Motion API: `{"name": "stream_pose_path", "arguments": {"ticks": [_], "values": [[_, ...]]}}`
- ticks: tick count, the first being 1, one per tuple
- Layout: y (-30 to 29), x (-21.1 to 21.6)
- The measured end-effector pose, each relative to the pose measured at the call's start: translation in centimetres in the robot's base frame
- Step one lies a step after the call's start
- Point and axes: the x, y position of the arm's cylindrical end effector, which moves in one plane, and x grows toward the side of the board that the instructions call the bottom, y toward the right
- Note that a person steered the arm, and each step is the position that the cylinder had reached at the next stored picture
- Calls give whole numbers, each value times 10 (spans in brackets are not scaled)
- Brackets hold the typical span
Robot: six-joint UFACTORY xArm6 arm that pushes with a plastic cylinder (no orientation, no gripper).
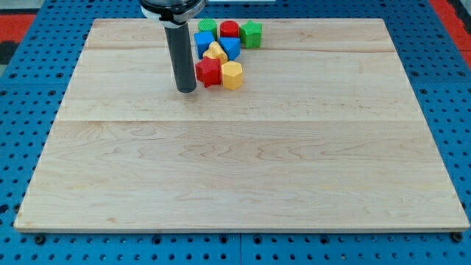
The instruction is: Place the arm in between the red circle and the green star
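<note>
Tip parked beside the cluster

My tip (186, 90), a bare rod without fingers, is placed left of the red star (209, 72); the red circle (229, 30) and green star (207, 27) are found toward the view's top-right.

My tip (186, 90) is planted at the far side, left of centre, the dark rod standing straight upright.

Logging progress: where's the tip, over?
My tip left of red star. Red circle, green star at top, touching. Blue block in front.
</note>
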Motion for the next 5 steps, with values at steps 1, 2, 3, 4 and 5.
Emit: {"name": "stream_pose_path", "arguments": {"ticks": [1, 2, 3, 4, 5], "values": [[23, 39], [126, 32], [175, -63], [157, -150], [156, -186]]}}
